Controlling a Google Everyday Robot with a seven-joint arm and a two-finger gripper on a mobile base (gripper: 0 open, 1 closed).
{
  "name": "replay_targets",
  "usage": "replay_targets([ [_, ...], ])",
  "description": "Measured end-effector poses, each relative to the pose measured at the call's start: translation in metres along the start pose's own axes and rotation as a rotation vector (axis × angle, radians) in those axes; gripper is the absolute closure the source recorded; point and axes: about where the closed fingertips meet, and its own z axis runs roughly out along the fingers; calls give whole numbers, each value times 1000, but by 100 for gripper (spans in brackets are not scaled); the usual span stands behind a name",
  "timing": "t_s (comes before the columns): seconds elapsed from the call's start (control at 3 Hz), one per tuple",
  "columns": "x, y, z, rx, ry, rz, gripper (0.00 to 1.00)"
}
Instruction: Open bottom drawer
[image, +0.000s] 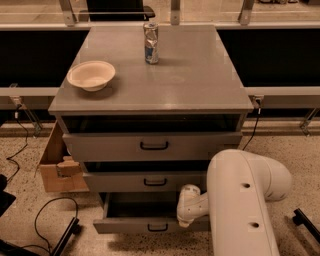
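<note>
The bottom drawer (125, 226) of the cabinet (195, 85) stands partly out. The gripper (185, 217) is over its right part, just right of the handle (157, 227). Its grip I cannot tell.

We see the bottom drawer (125, 226) standing partway open, its shallow grey tray exposed behind a flat grey front with a small black loop handle (158, 227). The gripper (184, 220) sits just right of the handle.
</note>
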Motion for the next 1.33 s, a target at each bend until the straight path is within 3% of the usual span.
replay_targets([
  [0.33, 0, 0, 0, 0, 0, 0, 100],
  [0.67, 12, 36, -2, -35, 5, 52, 100],
  [1.33, 13, 37, -2, -37, 5, 55, 100],
])
